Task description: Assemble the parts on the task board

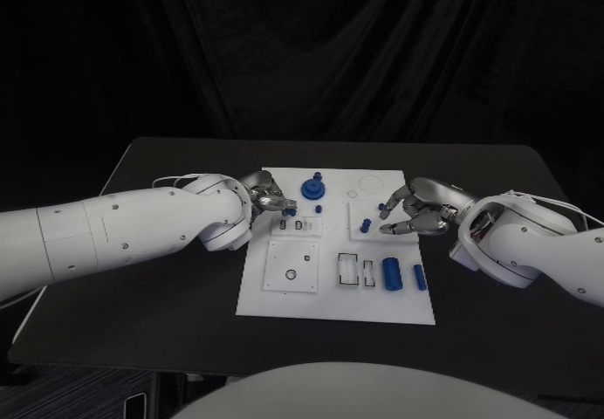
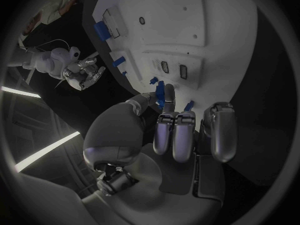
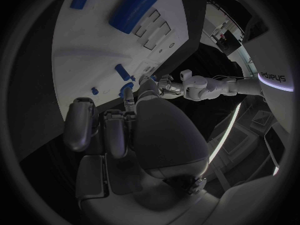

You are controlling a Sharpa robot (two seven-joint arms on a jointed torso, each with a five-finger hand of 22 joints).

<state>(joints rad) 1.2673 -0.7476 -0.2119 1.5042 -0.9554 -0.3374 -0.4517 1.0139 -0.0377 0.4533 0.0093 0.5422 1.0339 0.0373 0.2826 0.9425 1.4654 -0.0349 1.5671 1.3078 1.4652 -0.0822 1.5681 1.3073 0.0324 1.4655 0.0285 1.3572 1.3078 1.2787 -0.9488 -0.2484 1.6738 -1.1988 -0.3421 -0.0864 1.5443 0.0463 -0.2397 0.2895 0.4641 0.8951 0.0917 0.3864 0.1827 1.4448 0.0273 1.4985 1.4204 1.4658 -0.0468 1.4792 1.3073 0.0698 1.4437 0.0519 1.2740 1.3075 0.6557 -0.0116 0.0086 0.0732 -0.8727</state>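
Right wrist view reads "sharpa" on the left arm (image 3: 270, 75).

The task board (image 1: 378, 301) looks like smooth matt white plastic; the parts (image 1: 392, 273) are smooth blue plastic. The counter (image 1: 151, 332) is matt black. Both hands (image 1: 267, 199) (image 1: 422, 214) show silvery metal, arms (image 1: 113, 231) glossy white

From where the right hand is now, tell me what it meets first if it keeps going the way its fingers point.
Probably the small blue part standing on the task board, just ahead of the right hand. Beyond it is the left hand. Height above the board is unclear, so the fingers might pass over the part.
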